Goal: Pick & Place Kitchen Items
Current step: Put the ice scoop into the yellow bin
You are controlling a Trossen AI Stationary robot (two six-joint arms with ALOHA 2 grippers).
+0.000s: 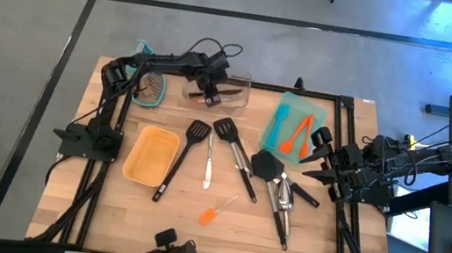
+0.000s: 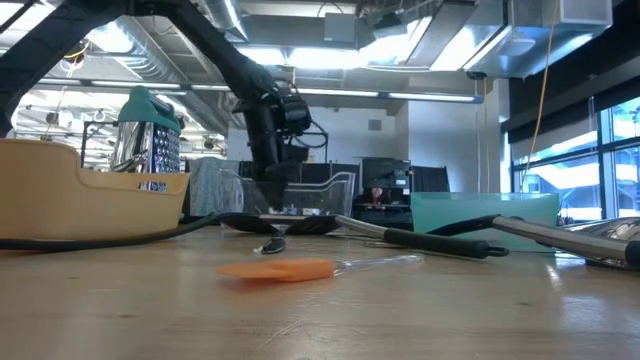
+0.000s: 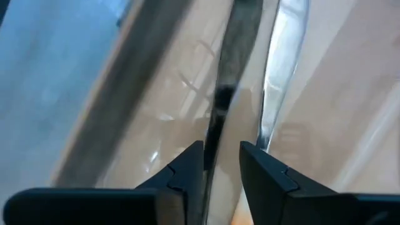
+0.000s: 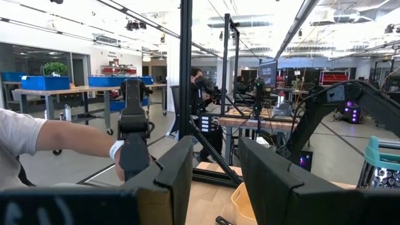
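Note:
My left gripper [image 1: 210, 96] [image 3: 222, 156] hangs open, pointing steeply down into a clear bin [image 1: 238, 82] at the table's far edge. A thin dark utensil handle [image 3: 236, 44] lies in the bin below the gap between the fingers. Black slotted turners [image 1: 198, 131] [image 1: 226, 129] [image 1: 267, 163], a thin silver piece [image 1: 209, 167] and an orange-headed utensil with a clear handle [image 1: 210, 214] [image 2: 275, 269] lie flat on the wooden table. My right gripper [image 1: 312, 156] [image 4: 215, 169] waits open and about level above the table's right side.
A teal-handled grater [image 1: 150, 83] [image 2: 150, 140] stands left of the bin. An orange tray [image 1: 151, 153] sits mid-left. A teal tray [image 1: 281, 132] at the back right holds two orange spatulas [image 1: 297, 135]. A person's arm [image 4: 62, 140] shows beyond the table in the right wrist view.

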